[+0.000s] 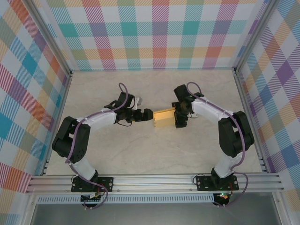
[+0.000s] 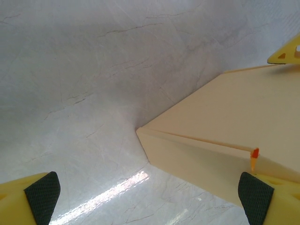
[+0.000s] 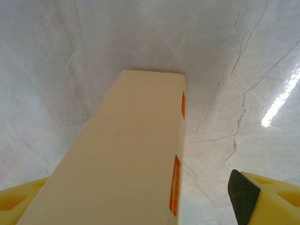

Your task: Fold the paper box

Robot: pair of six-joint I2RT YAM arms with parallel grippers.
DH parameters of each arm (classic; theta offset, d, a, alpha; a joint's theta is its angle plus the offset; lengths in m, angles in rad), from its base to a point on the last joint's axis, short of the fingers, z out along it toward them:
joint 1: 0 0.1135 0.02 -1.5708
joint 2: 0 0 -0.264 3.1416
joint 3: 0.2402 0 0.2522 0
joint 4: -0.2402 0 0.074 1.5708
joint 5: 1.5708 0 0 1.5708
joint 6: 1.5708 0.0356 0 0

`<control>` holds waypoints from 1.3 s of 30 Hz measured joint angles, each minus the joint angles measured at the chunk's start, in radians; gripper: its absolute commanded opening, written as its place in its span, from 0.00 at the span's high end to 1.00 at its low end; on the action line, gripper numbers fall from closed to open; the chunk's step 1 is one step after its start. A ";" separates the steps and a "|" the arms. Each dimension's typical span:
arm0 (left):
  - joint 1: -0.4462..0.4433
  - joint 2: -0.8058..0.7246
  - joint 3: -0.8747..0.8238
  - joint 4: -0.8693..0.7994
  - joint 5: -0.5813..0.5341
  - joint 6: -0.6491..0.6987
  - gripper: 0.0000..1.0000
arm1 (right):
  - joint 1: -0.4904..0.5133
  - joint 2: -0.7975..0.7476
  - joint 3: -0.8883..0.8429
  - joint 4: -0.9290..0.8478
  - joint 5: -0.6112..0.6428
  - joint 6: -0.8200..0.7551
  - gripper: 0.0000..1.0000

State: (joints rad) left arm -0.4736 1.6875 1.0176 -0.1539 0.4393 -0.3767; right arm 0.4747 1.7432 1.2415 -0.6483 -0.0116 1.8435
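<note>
Top external view: the paper box (image 1: pixel 163 119) lies on the bench (image 1: pixel 140 154) between the left end effector (image 1: pixel 146 114) and right end effector (image 1: pixel 178 120), both spread apart, clamping nothing. It is probably light, thin, crushable card; pinch gently along its stiffer folded edges.

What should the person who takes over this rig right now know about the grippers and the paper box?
Left gripper: open, beside the paper box corner, not gripping.
Right gripper: open, jaws around the box, one pad clear of it.
Box: lies on the table between both grippers.
Done: its walls are up, but the top still looks open.
Left: close the top, perhaps press in the orange tab, then back away.
</note>
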 measured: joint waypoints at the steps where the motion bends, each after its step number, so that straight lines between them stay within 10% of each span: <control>1: 0.000 0.000 0.000 0.000 -0.003 0.001 0.00 | 0.000 -0.004 0.000 0.000 0.000 0.000 0.11; 39: 0.007 0.056 0.029 0.033 0.080 -0.126 0.00 | -0.005 0.012 0.004 -0.023 0.013 0.000 0.16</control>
State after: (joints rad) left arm -0.4667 1.7439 1.0462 -0.1211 0.5194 -0.5026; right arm 0.4694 1.7550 1.2453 -0.6716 0.0013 1.8439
